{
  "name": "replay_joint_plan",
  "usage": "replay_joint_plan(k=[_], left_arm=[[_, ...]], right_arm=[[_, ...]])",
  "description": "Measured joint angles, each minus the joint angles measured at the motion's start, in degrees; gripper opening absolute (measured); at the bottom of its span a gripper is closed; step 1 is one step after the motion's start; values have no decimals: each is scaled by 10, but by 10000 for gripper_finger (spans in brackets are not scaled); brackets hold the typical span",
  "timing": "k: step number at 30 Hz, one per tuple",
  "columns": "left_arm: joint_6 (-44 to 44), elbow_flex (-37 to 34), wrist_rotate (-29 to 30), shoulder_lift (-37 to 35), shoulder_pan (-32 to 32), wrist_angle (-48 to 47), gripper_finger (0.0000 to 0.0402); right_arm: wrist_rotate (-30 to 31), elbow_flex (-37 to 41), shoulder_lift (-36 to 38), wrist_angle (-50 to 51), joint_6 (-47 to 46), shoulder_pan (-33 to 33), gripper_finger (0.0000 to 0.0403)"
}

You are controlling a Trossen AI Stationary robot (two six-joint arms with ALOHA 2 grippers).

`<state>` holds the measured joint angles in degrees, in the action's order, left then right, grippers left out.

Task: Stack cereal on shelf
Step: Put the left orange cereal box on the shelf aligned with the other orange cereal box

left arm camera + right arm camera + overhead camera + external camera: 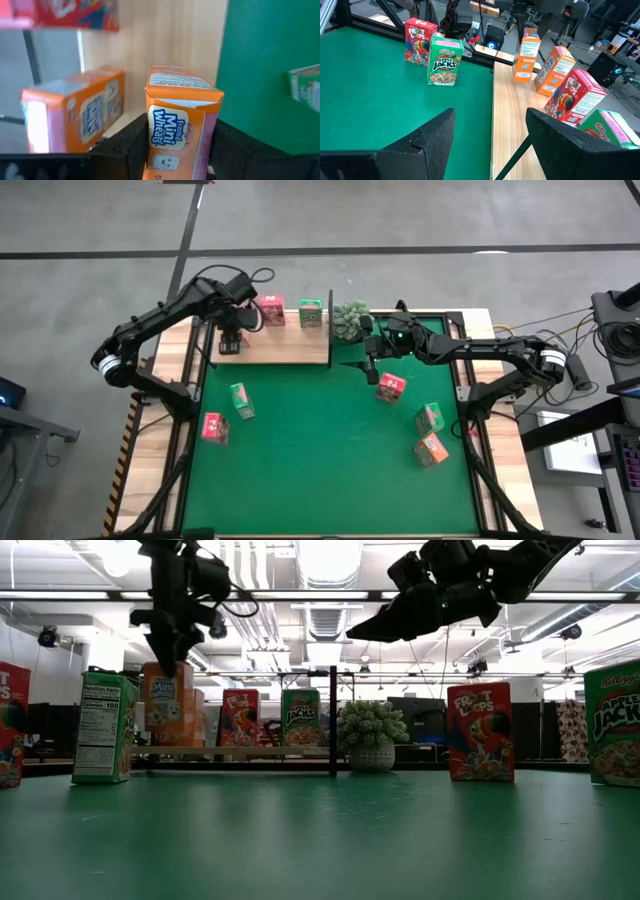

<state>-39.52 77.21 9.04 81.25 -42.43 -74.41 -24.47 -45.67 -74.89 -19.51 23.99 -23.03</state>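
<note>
My left gripper (231,332) hangs over the left part of the shelf (290,350) and is shut on an orange cereal box (175,125), also seen under the fingers in the low view (165,700). Beside it a second orange box (75,117) stands upright on the board. Farther along the shelf, a red box (271,310) and a green box (311,312) stand on their bases. My right gripper (490,135) is open and holds nothing, level above the mat near the shelf's right end (368,365). My left gripper pinches the orange box between its two fingers (132,145), one on each narrow side (210,145), with the printed front facing the wrist camera. The fingers come steeply from above. The box stays upright; whether its base is on the shelf I cannot tell.
Loose boxes stand on the green mat (320,450): green (241,400) and red (214,428) on the left, red (390,387), green (430,418) and orange (432,450) on the right. A bushy plant (350,320) sits past the shelf's black upright (330,310).
</note>
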Motion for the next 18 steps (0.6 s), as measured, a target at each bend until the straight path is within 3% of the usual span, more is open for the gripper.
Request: replay_joint_plan(k=[18], left_arm=[[-31, -2, -17, 11, -60, 17, 159]], right_arm=[[0, 0, 0, 0, 0, 0, 235]])
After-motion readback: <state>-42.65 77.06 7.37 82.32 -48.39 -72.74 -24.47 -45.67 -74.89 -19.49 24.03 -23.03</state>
